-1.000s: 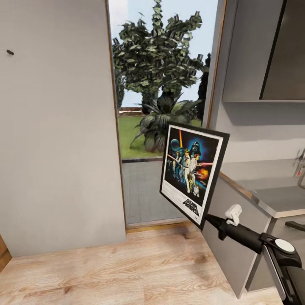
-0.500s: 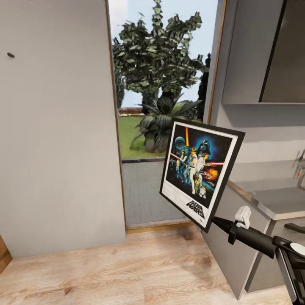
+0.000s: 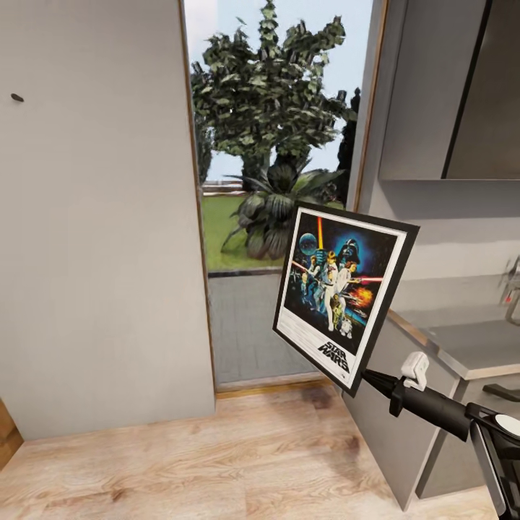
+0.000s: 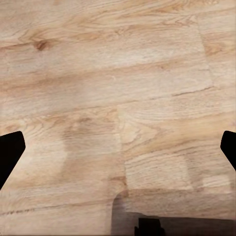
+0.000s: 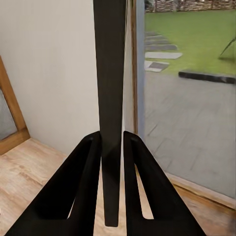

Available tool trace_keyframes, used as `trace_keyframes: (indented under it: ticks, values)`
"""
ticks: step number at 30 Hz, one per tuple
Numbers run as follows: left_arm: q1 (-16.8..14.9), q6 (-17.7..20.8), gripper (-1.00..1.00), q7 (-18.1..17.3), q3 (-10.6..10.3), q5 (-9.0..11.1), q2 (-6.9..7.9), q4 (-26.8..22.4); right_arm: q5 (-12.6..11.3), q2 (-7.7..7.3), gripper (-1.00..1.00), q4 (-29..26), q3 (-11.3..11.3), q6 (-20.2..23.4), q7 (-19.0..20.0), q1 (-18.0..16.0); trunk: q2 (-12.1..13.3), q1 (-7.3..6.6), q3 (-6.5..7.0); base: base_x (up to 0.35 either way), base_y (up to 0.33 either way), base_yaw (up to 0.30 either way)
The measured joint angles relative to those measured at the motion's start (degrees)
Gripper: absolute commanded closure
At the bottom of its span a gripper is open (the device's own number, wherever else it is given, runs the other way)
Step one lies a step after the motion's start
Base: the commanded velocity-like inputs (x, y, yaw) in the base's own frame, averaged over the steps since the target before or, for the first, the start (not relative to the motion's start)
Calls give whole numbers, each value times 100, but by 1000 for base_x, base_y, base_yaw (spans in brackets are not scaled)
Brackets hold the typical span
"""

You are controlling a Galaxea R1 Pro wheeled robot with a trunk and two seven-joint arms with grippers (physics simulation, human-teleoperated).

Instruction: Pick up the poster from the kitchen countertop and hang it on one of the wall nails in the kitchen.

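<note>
The right tool (image 3: 365,375) is clamped on the lower corner of the poster (image 3: 339,296), with the black right arm (image 3: 440,408) reaching up from the lower right of the head view. In the right wrist view the two black fingers (image 5: 86,187) are on either side of the poster's thin black frame (image 5: 110,98), seen edge-on. The poster is held in the air, tilted so its top leans to the right, its face toward the head camera: white border, dark blue art with figures, the "STAR WARS" title near the bottom. It hangs over the wood floor (image 3: 217,462), in front of the near end of the surface (image 3: 469,347), not touching it.

The left tool (image 4: 118,147) points down at the wooden floor; its dark fingertips (image 4: 10,155) sit at opposite edges of the left wrist view, spread wide with nothing between them.

Behind the poster, a tall glazed opening (image 3: 274,180) shows paving, grass and leafy plants. To its left is a plain pale grey wall (image 3: 94,253), and high on it, near the head view's left edge, one small dark wall nail (image 3: 16,97) sticks out, well apart from the poster. A grey wall cabinet (image 3: 448,87) hangs above the surface at the right.
</note>
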Motion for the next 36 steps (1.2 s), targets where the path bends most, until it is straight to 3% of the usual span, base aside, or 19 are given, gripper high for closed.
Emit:
trace_keyframes:
  ticks: [9,36]
  values:
    - [0,1,-100,1,1,-5,0,9,-1,0,100,1,0,-6,0,0,361,-198,104,0,0,0]
    - [0,4,-100,1,1,-7,0,9,-1,7,100,1,0,-18,0,0,1445,-791,584,0,0,0]
